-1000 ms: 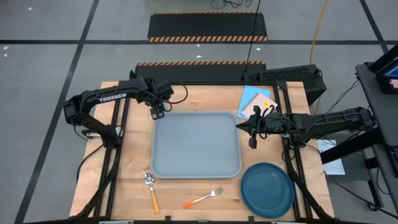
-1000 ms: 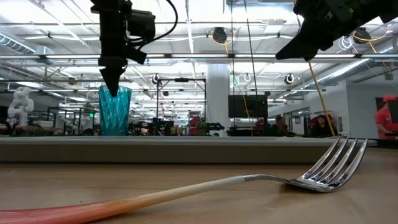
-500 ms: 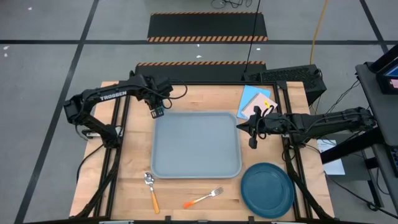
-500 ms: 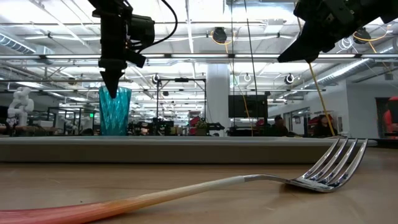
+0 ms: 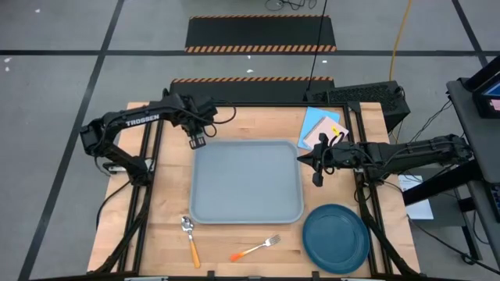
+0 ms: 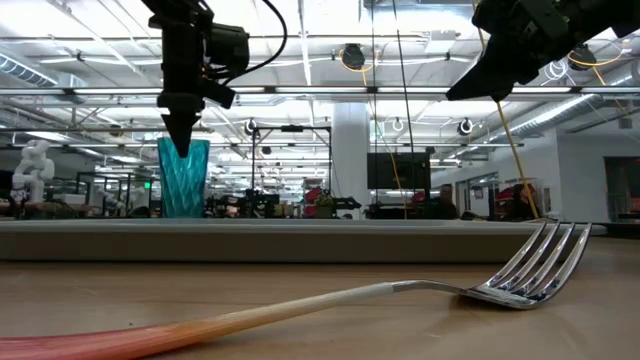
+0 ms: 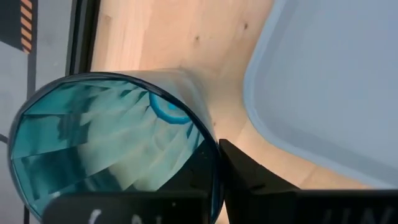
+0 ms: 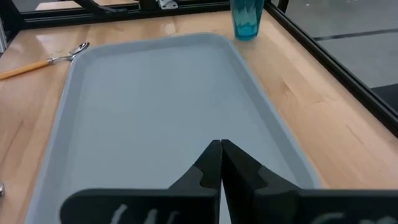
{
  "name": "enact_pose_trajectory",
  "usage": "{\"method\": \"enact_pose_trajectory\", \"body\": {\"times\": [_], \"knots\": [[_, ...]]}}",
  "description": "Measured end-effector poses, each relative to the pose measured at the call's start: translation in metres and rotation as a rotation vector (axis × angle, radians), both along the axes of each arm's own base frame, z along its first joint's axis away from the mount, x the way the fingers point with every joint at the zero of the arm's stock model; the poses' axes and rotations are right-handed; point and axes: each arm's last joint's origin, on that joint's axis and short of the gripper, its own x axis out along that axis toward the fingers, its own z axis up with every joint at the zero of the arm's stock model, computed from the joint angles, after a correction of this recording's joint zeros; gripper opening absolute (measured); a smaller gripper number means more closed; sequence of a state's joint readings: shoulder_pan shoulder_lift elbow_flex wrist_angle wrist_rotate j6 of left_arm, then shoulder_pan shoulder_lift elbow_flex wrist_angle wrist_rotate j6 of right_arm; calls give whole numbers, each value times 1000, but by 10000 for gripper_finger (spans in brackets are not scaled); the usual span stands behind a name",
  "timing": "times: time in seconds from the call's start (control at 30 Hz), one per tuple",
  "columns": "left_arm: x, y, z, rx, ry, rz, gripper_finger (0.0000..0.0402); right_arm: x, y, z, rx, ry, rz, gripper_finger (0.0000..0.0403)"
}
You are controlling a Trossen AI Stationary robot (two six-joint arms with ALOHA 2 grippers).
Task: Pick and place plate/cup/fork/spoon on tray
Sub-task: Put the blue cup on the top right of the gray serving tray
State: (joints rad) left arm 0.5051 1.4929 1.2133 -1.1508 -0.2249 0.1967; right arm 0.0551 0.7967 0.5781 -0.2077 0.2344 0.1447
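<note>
Even, bright overhead lighting with soft shadows; ceiling strips glare in the low view, where the fork [image 6: 420, 300] handle blurs up close

The tray [image 5: 246, 181] is totally bare inside, so anything can drop in from above. The cup [image 6: 184, 177] stands on the wood just off the tray's far left corner, with the left gripper [image 5: 197, 143] right over it, one finger [image 7: 261, 183] outside its wall, so that corner's crowded. The right gripper [image 5: 317, 165] hangs at the tray's right edge. Spoon [image 5: 190, 238], fork [image 5: 255, 249] and plate [image 5: 336, 238] lie along the near side, well apart.
</note>
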Motion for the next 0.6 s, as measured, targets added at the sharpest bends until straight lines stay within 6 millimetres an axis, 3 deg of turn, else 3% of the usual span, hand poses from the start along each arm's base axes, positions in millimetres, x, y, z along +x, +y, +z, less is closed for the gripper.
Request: {"method": "enact_pose_trajectory", "body": {"times": [0.33, 0.6], "knots": [[5, -14, 7, 4, 36, -67, 13, 0, 0, 0, -1, 0, 0, 0], [12, -47, 42, 10, 72, -160, 11, 0, 0, 0, -1, 0, -2, 0]]}}
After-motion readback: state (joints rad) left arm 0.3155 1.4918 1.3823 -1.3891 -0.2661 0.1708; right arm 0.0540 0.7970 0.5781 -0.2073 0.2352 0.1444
